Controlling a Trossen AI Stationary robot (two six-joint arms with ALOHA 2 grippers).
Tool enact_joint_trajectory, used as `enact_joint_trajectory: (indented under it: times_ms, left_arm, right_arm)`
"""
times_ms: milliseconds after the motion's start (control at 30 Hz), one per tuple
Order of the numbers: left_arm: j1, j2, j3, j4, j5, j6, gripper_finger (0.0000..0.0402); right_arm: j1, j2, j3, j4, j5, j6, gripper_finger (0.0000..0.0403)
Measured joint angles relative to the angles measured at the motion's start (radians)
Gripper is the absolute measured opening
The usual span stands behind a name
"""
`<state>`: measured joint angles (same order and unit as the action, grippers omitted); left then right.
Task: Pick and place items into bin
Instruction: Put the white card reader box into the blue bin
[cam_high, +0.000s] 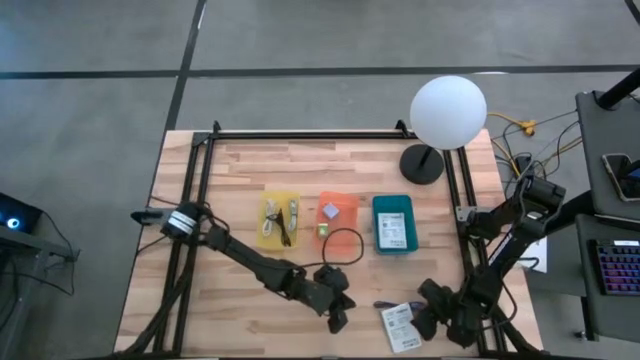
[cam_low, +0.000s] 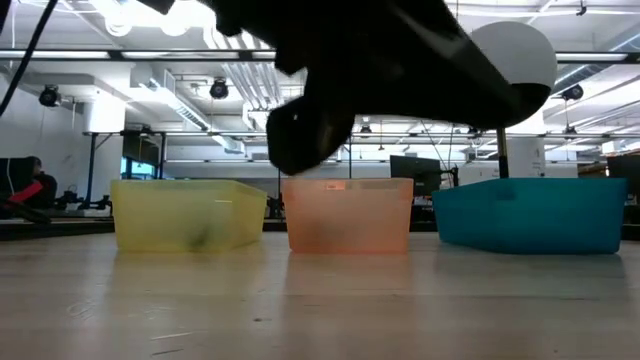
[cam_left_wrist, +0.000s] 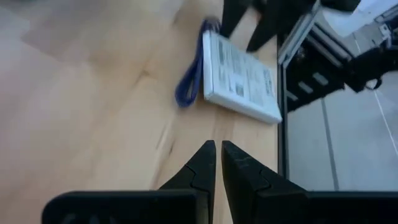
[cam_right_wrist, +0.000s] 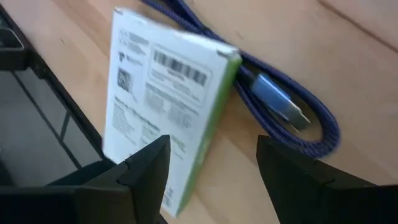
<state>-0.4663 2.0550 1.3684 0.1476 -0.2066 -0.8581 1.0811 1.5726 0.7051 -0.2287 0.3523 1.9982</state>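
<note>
A white printed packet (cam_right_wrist: 168, 93) lies flat near the table's front right corner (cam_high: 398, 322), with a blue braided cable (cam_right_wrist: 292, 112) looped against it on the wood. My right gripper (cam_right_wrist: 212, 142) hangs open just over them: one finger stands in front of the packet's near part, the other over bare wood beside the cable. My left gripper (cam_left_wrist: 218, 144) is shut and bare, a short way to the left of the packet (cam_left_wrist: 239, 78) at the table's front (cam_high: 338, 322). A black cable loop (cam_high: 343, 245) of my left arm sticks out over the front of the orange bin.
Three bins stand in a row mid-table: yellow (cam_high: 265, 235) with cables, orange (cam_high: 338, 196) with a small cube, teal (cam_high: 376, 225) with a white card. The white globe lamp (cam_high: 448, 112) stands at the back right. A black frame rail (cam_left_wrist: 283, 93) runs along the right edge.
</note>
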Motion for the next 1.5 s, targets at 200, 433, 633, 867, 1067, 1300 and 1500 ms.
enact_joint_trajectory:
  times_ms: [200,433,633,867,1067,1300,1500]
  left_arm:
    - [-0.009,0.114,0.128,0.011,0.024,-0.018,0.0011]
    - [-0.009,0.18,0.238,0.001,0.041,0.003,0.0011]
    - [-0.009,0.184,0.238,-0.001,0.042,0.001,0.0011]
    - [-0.034,0.186,0.263,0.009,0.081,-0.001,0.0011]
    - [-0.041,0.237,0.288,0.007,0.125,0.001,0.0011]
    - [-0.047,0.25,0.305,0.01,0.135,0.001,0.0011]
    - [-0.049,0.25,0.306,0.009,0.134,0.001,0.0011]
  right_arm:
    - [-0.043,0.0,-0.002,0.039,-0.002,-0.065,0.0224]
    - [-0.084,0.001,-0.001,0.096,-0.016,-0.119,0.0224]
    - [-0.149,0.07,0.007,0.19,-0.077,-0.221,0.0224]
    - [-0.173,0.105,0.039,0.179,-0.118,-0.306,0.0224]
    - [-0.172,0.096,0.042,0.134,-0.117,-0.322,0.0224]
    - [-0.139,0.057,0.107,-0.044,-0.105,-0.394,0.0224]
    - [-0.083,0.04,0.254,-0.262,-0.21,-0.531,0.0212]
